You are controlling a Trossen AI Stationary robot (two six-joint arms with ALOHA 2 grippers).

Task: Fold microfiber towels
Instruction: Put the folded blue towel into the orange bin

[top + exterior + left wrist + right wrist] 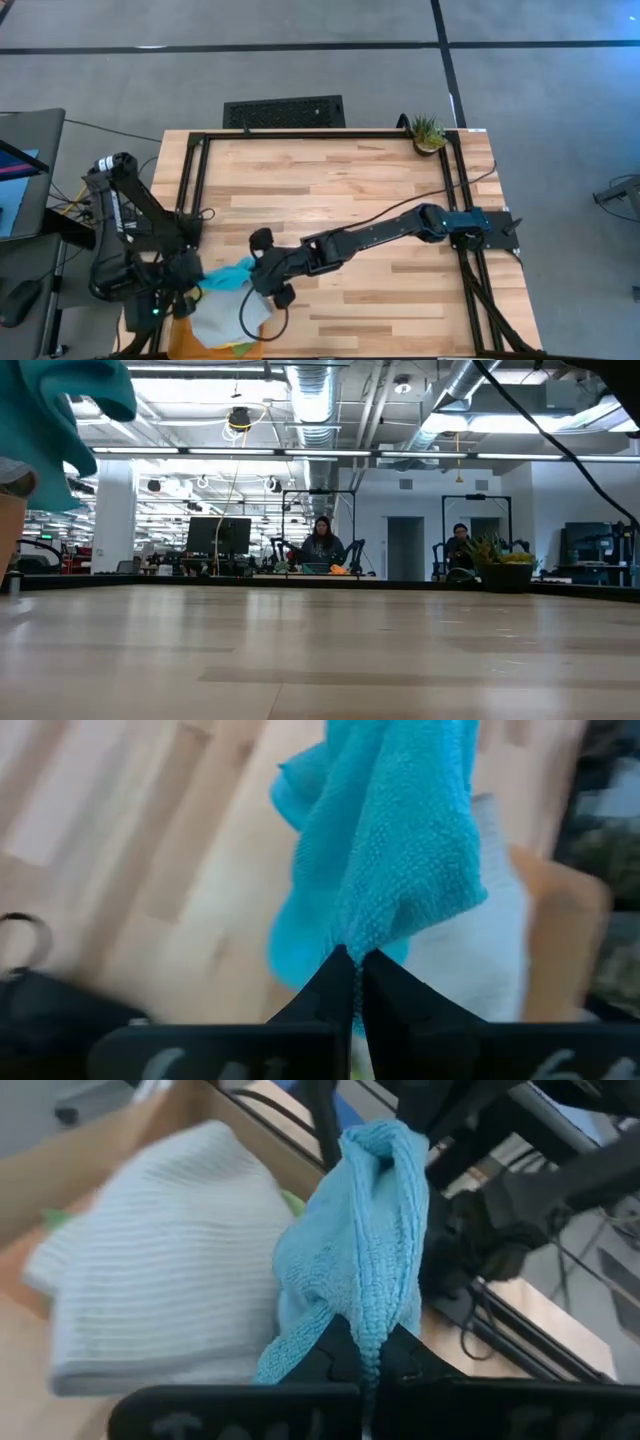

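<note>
While both grippers pinch it, turquoise towel (229, 275) hangs bunched above bench near front-left corner.
- Left gripper (353, 963): fingers pressed together on towel's upper edge; arm at bench's left edge.
- Right gripper (368, 1348): fingers pinched on other end of same towel; arm reaches across from right edge.
- Light grey towel (228, 318): lying just under/beside turquoise one, at front edge, on orange tray (182, 331).
- Green towel (291, 1202): sliver only, showing behind the grey.
- Bench (340, 190): wood top, black frame rails.
- Potted plant (427, 133): back-right corner.
- Bkgd: two people seated at desks, far off in low view.
</note>
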